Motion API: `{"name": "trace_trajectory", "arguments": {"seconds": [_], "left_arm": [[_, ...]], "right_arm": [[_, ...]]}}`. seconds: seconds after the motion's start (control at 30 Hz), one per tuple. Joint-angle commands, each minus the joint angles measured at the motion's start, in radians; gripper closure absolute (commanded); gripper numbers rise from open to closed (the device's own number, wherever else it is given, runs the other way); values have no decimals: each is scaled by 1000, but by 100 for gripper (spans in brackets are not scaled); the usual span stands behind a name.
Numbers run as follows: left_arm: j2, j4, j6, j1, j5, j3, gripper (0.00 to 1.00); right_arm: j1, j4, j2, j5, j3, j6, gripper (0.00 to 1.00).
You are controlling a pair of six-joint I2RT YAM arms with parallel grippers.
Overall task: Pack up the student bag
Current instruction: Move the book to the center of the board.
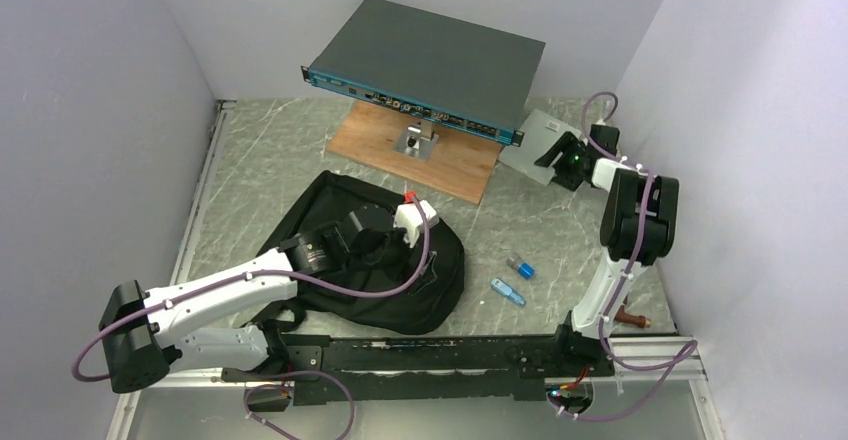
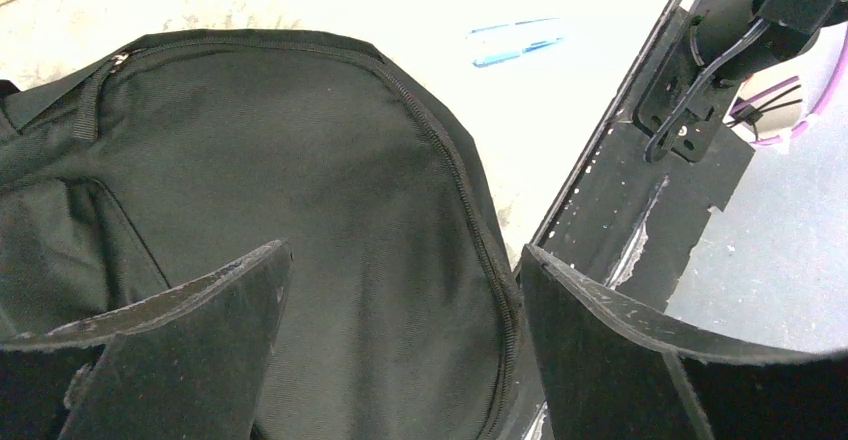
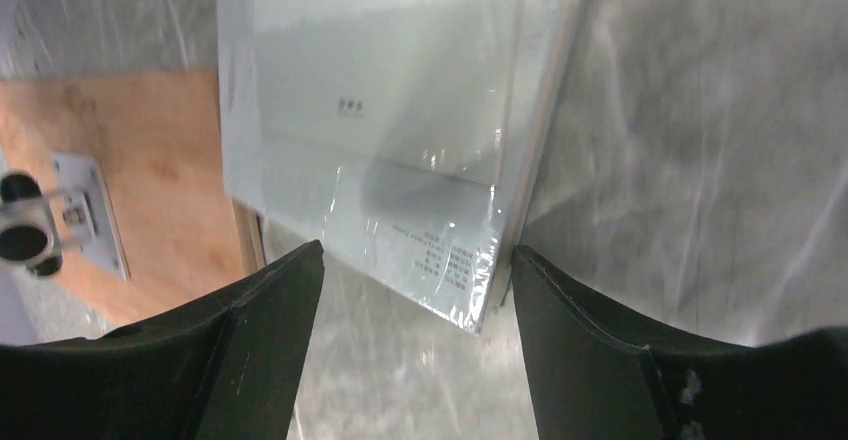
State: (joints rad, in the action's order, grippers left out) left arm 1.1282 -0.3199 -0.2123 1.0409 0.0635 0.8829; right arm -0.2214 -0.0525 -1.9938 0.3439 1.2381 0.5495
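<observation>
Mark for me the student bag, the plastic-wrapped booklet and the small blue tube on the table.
student bag (image 2: 330, 190), left wrist view, on its front fabric panel.
plastic-wrapped booklet (image 3: 380, 150), right wrist view, middle of its pale cover.
small blue tube (image 1: 519, 266), top view, middle of its body.

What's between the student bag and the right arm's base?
Top view: a short blue-capped tube and a light blue pen-like stick, both clear of the student bag.

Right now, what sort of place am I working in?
Likely a robot test cell in a lab: plain white walls box in a marble-patterned table, and a rack-mount device sits raised over a wooden board.
</observation>
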Motion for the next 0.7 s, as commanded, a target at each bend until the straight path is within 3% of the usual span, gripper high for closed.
{"name": "trace_trajectory", "arguments": {"seconds": [0.0, 0.23, 0.37, 0.47, 0.67], "left_arm": [[-32, 60, -32, -4, 54, -12, 11], [-55, 56, -58, -4, 56, -29, 11], [-65, 37, -58, -4, 40, -23, 11], [-64, 30, -57, -4, 38, -18, 11], [-47, 39, -53, -4, 43, -9, 11]], "right_arm": [[14, 46, 136, 29, -103, -7, 29], [-10, 65, 97, -39, -56, 48, 30], [-38, 152, 132, -62, -126, 125, 30], [-50, 206, 136, -70, -127, 72, 28], [-52, 237, 40, -199, 36, -44, 16]]}}
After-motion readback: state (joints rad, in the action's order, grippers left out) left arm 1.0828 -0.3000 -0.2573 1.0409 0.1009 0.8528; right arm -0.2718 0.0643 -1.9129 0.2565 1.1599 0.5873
